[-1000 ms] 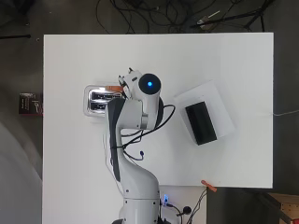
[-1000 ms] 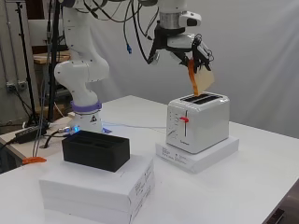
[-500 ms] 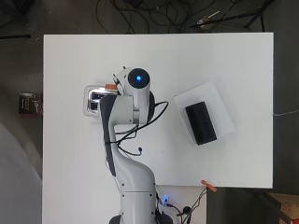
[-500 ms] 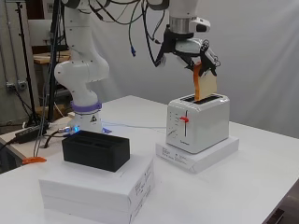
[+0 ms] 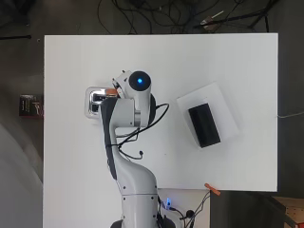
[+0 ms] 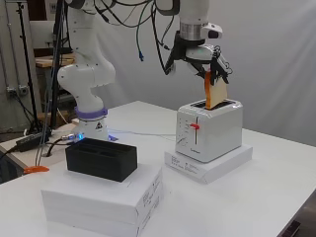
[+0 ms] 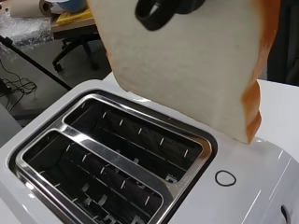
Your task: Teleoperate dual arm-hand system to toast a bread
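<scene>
The hand (image 6: pixel 205 54) pinches a slice of bread (image 6: pixel 216 91) by its upper edge, its lower corner just above the toaster (image 6: pixel 210 129) beside one slot. Bread looks light, soft, easily crushed; a high crust hold suits lowering.

My black finger (image 7: pixel 161 11) is pressing on the face of the bread slice (image 7: pixel 196 70); the slice is hanging below my fingers, its orange crust along one edge; the toaster (image 7: pixel 243 196) is lying just beyond its lower edge, both slots (image 7: pixel 135 144) gaping open and dark.
</scene>
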